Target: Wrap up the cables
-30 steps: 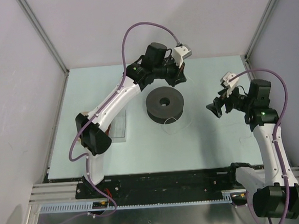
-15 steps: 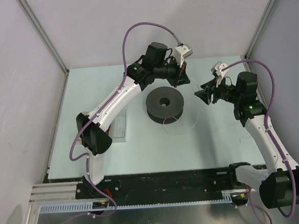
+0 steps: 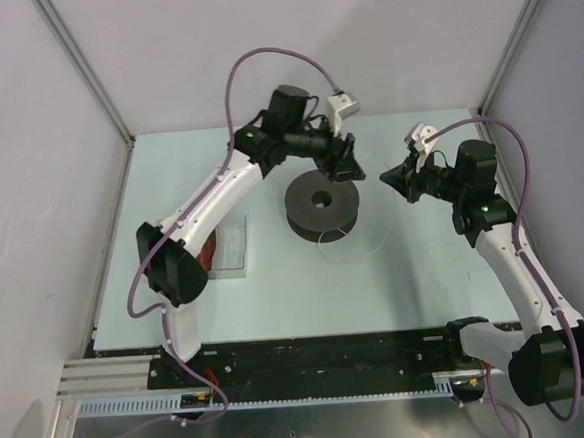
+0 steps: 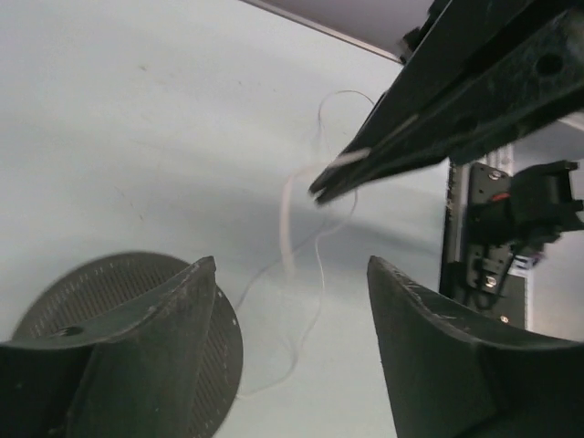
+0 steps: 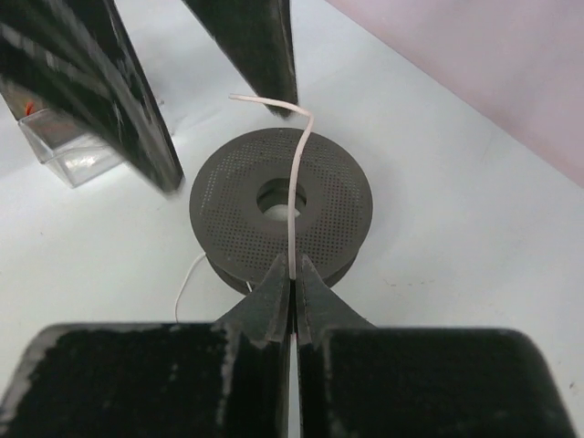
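White cable [image 5: 291,219] rose from the right gripper [image 5: 292,274], whose fingers were pinched tight on it. Its free end curled above the black spool [image 5: 228,196] at the table's middle. From overhead the strand barely showed, only a faint loop off the spool's near side; where it joined the spool was hidden. Reaching across, the left gripper [image 4: 290,269] hovered with jaws spread wide, empty, just beside the right one, over the spool's far-right rim.
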Controlling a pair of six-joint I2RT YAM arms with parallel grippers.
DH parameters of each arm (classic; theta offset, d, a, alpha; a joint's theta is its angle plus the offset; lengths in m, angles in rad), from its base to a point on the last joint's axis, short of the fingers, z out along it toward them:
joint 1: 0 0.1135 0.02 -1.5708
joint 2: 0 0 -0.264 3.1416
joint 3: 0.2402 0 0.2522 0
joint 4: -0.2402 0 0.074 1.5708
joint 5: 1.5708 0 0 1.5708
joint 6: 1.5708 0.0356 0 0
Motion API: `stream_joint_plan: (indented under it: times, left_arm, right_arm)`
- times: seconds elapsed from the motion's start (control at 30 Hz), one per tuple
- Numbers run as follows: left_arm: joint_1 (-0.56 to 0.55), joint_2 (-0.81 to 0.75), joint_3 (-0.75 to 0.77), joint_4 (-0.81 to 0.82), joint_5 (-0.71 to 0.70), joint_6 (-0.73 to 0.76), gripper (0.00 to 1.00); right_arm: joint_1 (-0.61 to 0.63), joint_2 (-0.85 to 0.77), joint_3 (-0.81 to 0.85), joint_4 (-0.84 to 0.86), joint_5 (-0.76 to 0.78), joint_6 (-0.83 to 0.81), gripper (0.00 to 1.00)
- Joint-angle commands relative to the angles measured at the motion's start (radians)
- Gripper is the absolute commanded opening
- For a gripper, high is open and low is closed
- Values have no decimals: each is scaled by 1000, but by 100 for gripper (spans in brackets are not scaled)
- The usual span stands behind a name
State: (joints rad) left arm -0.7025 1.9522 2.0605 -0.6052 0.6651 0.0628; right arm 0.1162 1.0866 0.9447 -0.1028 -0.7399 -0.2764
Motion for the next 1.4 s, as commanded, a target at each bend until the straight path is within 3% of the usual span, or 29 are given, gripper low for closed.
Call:
stream_joint_plan:
  times: [0.0,0.13,0.23,0.33,0.7,1.27,1.37]
  left_arm:
    - [135,-157,-72,15,228,149,76]
    - [191,-250,-149,15,326,372,79]
    - [171,-314,-231,15,324,544,73]
    - [129,-333,-269,15,280,619,65]
    - [38,-313,-337,8,275,617,38]
    - [0,-331,-423,-5,215,673,30]
    - [0,-332,-426,-9,212,690,21]
  right_arm:
    - [-17,-48,46,-102,-60,-104,0]
    - [-6,-59,49,-204,-103,-159,0]
    - [16,-52,58,-255,-114,-190,0]
    - [47,-38,76,-303,-114,-221,0]
    - [171,-14,141,-416,-53,-350,0]
    - [260,8,182,-473,4,-426,0]
    - [264,9,183,-475,7,-432,0]
